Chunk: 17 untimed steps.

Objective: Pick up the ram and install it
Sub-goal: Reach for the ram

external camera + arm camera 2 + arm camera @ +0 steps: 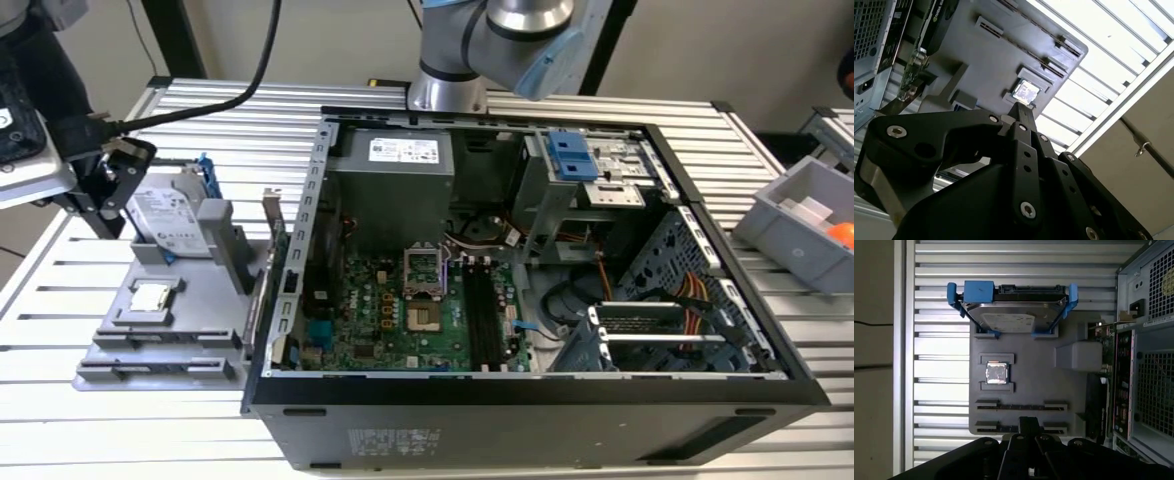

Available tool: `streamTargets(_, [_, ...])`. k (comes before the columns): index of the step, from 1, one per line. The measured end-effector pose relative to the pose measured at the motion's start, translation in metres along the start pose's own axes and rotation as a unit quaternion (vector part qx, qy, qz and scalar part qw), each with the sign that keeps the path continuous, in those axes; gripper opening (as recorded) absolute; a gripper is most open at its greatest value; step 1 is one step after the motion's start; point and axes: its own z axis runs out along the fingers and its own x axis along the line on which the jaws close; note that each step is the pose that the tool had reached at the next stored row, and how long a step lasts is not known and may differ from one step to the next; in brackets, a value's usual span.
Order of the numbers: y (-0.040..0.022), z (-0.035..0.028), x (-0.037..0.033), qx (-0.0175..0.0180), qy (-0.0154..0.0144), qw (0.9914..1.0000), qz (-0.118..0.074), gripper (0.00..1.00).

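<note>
Apart from "DELL" on the motherboard, no lettering can be read in the exterior view: the power supply label point(403, 150) at the far side of the computer case point(561, 425), the hard drive label point(166, 210) on the left and the sticker point(394, 440) on the case's near wall carry print that cannot be made out.

In the first wrist view the gripper point(1029, 423) runs out past the picture's edge and covers the middle of one long slot of the grey tray point(1039, 385), so what lies there is hidden. In the exterior view the arm point(447, 55) is cut off at the top. The grey bin point(787, 215) on the exterior view's right is cut by the edge, and the orange thing point(841, 235) in it is too cropped to name. The motherboard's long dark slots point(481, 320) look empty.
</note>
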Motion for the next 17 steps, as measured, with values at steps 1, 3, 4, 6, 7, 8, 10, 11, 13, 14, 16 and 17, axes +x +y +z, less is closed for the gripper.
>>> streamTargets(1, [-0.0003, 0.0001, 0.0000, 0.0000, 0.0002, 1.00000, 0.000, 0.00])
streamTargets(3, [-0.0007, 0.0004, 0.0000, 0.0000, 0.0009, 1.00000, 0.000, 0.00])
streamTargets(4, [-0.0010, 0.0006, 0.0000, 0.0000, 0.0011, 1.00000, 0.000, 0.00])
streamTargets(6, [-0.0012, 0.0009, 0.0000, 0.0001, 0.0019, 1.00000, -0.001, 0.00])
streamTargets(7, [-0.0012, 0.0011, 0.0000, 0.0001, 0.0023, 1.00000, -0.001, 0.00])
streamTargets(8, [-0.0013, 0.0015, 0.0000, 0.0000, 0.0027, 1.00000, -0.001, 0.00])
streamTargets(10, [-0.0013, 0.0019, 0.0000, 0.0001, 0.0043, 0.99999, -0.001, 0.00])
streamTargets(11, [-0.0014, 0.0021, 0.0000, 0.0001, 0.0052, 0.99999, -0.001, 0.00])
streamTargets(13, [-0.0014, 0.0027, 0.0000, 0.0001, 0.0082, 0.99997, -0.001, 0.00])
streamTargets(14, [-0.0014, 0.0028, -0.0001, 0.0001, 0.0090, 0.99996, -0.001, 0.00])
streamTargets(16, [-0.0014, 0.0032, 0.0000, 0.0003, 0.0108, 0.99994, -0.001, 0.00])
streamTargets(17, [-0.0014, 0.0034, 0.0000, 0.0003, 0.0117, 0.99993, 0.000, 0.00])
